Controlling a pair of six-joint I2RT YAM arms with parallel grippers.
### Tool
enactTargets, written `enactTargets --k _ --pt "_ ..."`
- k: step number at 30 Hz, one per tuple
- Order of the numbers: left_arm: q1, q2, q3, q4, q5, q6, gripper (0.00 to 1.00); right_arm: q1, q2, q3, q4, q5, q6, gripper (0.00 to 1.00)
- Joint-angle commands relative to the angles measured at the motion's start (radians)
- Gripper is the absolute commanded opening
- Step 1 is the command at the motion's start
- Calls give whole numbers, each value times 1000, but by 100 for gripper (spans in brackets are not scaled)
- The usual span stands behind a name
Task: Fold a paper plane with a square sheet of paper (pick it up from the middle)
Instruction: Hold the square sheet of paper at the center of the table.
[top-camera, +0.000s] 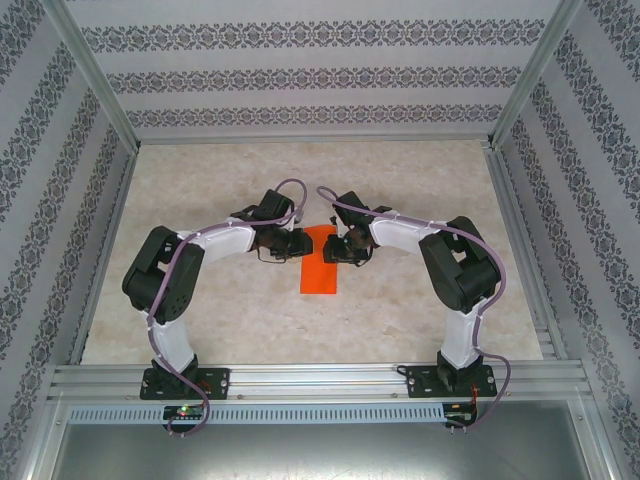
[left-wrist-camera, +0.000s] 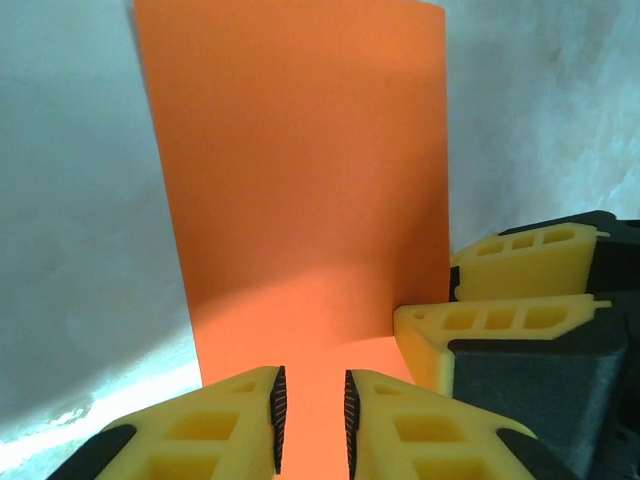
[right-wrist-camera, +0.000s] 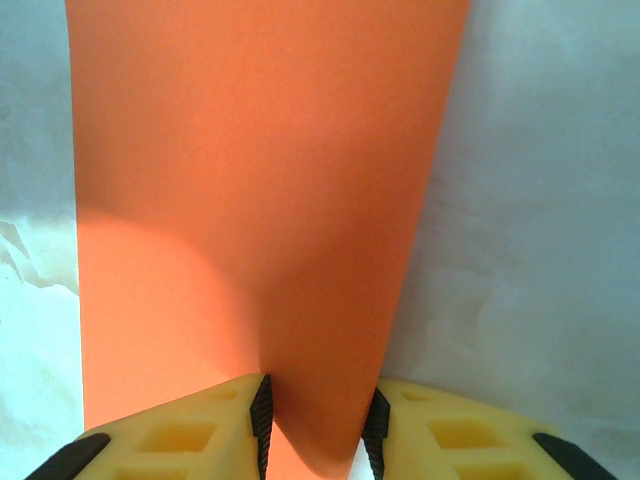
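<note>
The sheet of paper (top-camera: 319, 268) lies at about the middle of the desk (top-camera: 200, 200), well clear of all four edges. From above it shows as a bright orange-red oblong, longer than wide. Its long sides run from the near edge toward the far edge with a slight tilt. The surface is plain and unmarked.

The left arm (top-camera: 165, 280) and the right arm (top-camera: 460, 270) bend inward and meet at the far half of the sheet, the left jaws at its left long edge and the right jaws at its right long edge.

In the left wrist view the sheet (left-wrist-camera: 300, 180) stretches away flat over the pale desk (left-wrist-camera: 80, 250). The left jaws stand slightly open: a narrow gap parts the two black pads (left-wrist-camera: 279, 410), and orange paper shows in that gap. Whether the pads touch the paper I cannot tell. At the right of this view the yellow fingers (left-wrist-camera: 480, 320) of the right jaws sit at the sheet's opposite edge, the lower one just over it.

In the right wrist view the sheet (right-wrist-camera: 260, 180) runs away from the camera. Its right edge slants inward toward the jaws, and a soft shadow covers its far part and right side. The right jaws stand partly open, with a wider gap between their pads (right-wrist-camera: 262, 410) than on the left. The paper fills that gap, and I cannot tell whether it is gripped.
</note>
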Motion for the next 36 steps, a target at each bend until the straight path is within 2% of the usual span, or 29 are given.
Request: enactTargets --k 1,6,20,27,33,36 --pt "-22 41 19 48 42 -18 25 7 74 -35 -53 96 -16 35" --pt "-23 74 13 56 55 -17 18 9 73 -38 -52 98 -16 35" --pt "-24 134 8 -10 -17 39 16 8 53 -45 -54 99 -11 36" --pt "-23 168 1 -41 -70 70 16 -26 -53 -73 -58 86 -4 42" --pt "-23 182 4 -56 -90 87 16 -72 -179 -130 -70 35 1 44" --pt "-24 186 1 -53 -93 89 17 -93 -231 -186 44 -94 64 40"
